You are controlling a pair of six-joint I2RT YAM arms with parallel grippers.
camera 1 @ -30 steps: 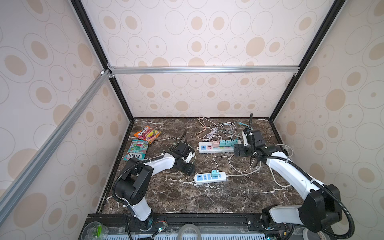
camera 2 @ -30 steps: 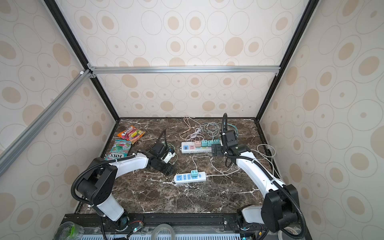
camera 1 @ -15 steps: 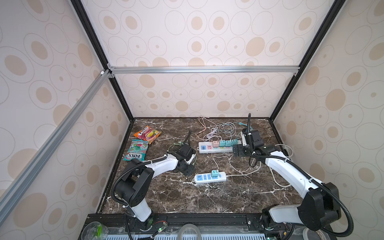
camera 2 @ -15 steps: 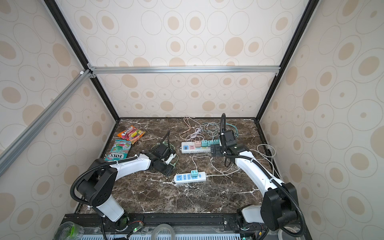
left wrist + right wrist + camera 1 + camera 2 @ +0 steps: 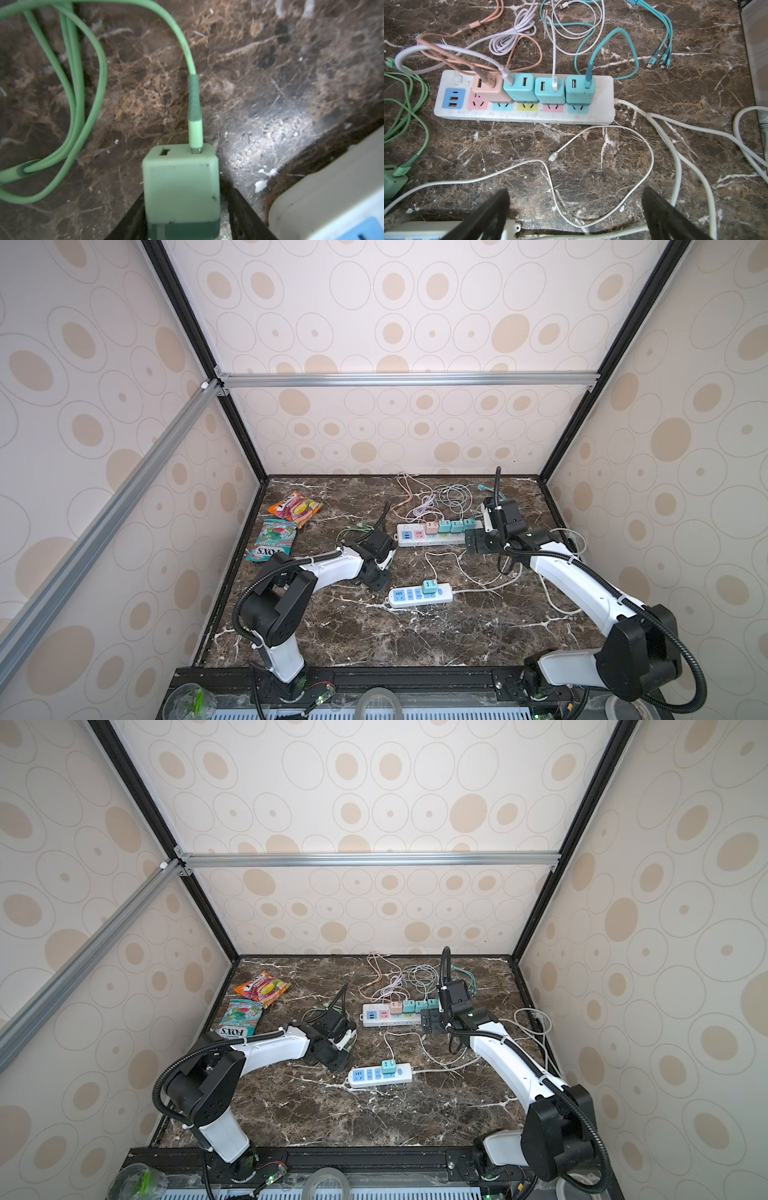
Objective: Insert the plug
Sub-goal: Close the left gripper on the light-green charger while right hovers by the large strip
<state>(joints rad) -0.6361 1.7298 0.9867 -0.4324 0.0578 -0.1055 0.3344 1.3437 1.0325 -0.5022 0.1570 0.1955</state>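
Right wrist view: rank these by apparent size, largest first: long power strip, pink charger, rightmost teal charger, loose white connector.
1. long power strip
2. pink charger and rightmost teal charger: near alike, so not ranked apart
3. loose white connector, smallest by far

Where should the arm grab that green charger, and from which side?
Grip the green charger across its two flat side faces, coming from the end opposite its USB ports: the green cable leaves that port face, the sides are bare.
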